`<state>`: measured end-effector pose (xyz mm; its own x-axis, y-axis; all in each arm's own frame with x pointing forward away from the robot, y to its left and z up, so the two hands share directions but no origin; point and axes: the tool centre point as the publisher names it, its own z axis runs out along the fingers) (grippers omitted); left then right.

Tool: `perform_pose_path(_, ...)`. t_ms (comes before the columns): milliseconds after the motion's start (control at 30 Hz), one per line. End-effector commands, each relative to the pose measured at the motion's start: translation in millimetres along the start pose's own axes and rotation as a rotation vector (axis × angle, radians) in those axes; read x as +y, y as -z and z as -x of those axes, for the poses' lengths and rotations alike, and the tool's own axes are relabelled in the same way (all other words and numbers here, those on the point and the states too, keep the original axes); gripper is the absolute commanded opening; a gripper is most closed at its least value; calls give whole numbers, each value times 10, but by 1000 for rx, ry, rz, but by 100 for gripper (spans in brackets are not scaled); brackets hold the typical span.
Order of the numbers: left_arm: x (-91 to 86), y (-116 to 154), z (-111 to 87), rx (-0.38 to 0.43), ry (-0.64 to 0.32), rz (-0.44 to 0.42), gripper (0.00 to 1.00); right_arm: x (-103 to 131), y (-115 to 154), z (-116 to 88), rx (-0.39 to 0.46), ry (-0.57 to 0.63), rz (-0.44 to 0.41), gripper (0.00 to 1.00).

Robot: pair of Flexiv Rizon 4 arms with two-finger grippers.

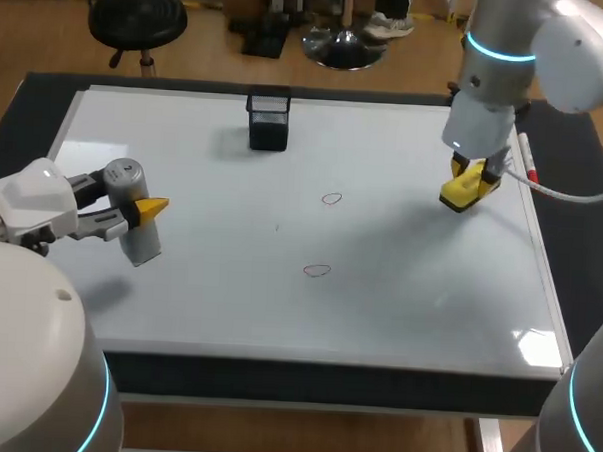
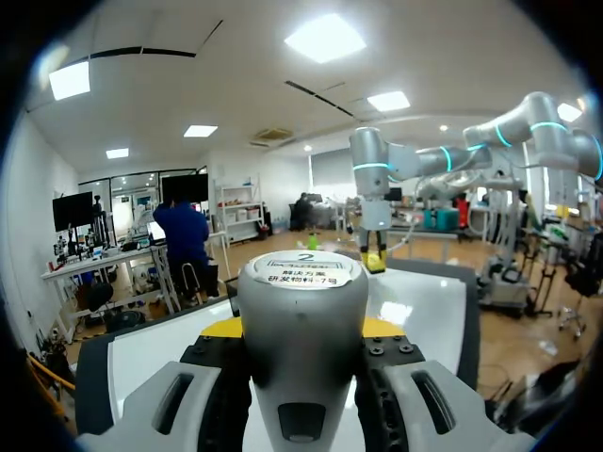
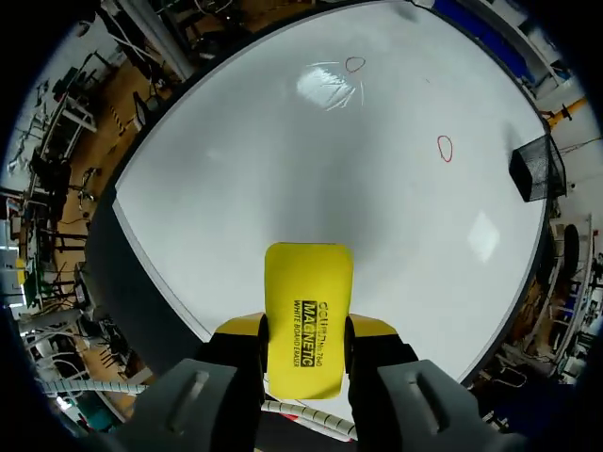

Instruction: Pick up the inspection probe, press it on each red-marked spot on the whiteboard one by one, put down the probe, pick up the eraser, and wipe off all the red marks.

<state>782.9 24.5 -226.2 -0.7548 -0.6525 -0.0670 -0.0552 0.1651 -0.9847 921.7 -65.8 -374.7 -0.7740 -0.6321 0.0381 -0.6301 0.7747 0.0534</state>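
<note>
— Where is the probe?
— The grey cylindrical inspection probe (image 1: pixel 132 204) is over the left part of the large white whiteboard (image 1: pixel 278 315). It is clamped between the yellow-tipped fingers of the left gripper (image 1: pixel 142 212), one finger on each side of its body. It stands roughly upright with a slight lean. Its base does not touch the board.
— And the other arm?
— The right gripper (image 1: pixel 469 185) is clenched on the yellow block eraser (image 3: pixel 306 311), its fingers pressing the two long sides, near the board's right edge. The eraser does not touch the surface.
— The marks?
— There are two small red ring marks. One (image 1: pixel 331 198) is near the middle of the board, the other (image 1: pixel 318 271) closer to the front edge. Both lie between the two grippers, well apart from each.
— Anything else on the board?
— A black mesh pen cup (image 1: pixel 268 121) stands upright near the far edge, apart from everything else.
</note>
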Motion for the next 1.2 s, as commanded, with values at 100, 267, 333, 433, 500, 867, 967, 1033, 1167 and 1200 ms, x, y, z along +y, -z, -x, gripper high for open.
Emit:
perform_pose_path(100, -3, -28, -6, -8, -2, -2, 0, -70, -9, -210, -36, -16, 6, 0)
perform_pose_path(267, -3, -28, -6, -8, -2, -2, 0, -86, -9, -211, -34, -18, 11, 0)
perform_pose_path(333, -3, -28, -6, -8, -2, -2, 0, -86, -9, -211, -34, -18, 11, 0)
perform_pose_path(433, -3, -28, -6, -8, -2, -2, 0, -86, -9, -211, -34, -18, 11, 0)
perform_pose_path(500, -3, -28, -6, -8, -2, -2, 0, -86, -9, -211, -34, -18, 11, 0)
perform_pose_path(867, -3, -28, -6, -8, -2, -2, 0, -86, -9, -211, -34, -18, 11, 0)
perform_pose_path(967, -3, -28, -6, -8, -2, -2, 0, -86, -9, -211, -34, -18, 11, 0)
perform_pose_path(1033, -24, -78, -11, 5, -3, -1, 0, -86, -9, -211, -34, -18, 11, 0)
perform_pose_path(1167, -70, -293, -14, 60, -12, -20, 0, -86, -9, -211, -34, -18, 11, 0)
perform_pose_path(1200, -92, -349, -17, 70, -14, -27, 0, -86, -9, -211, -34, -18, 11, 0)
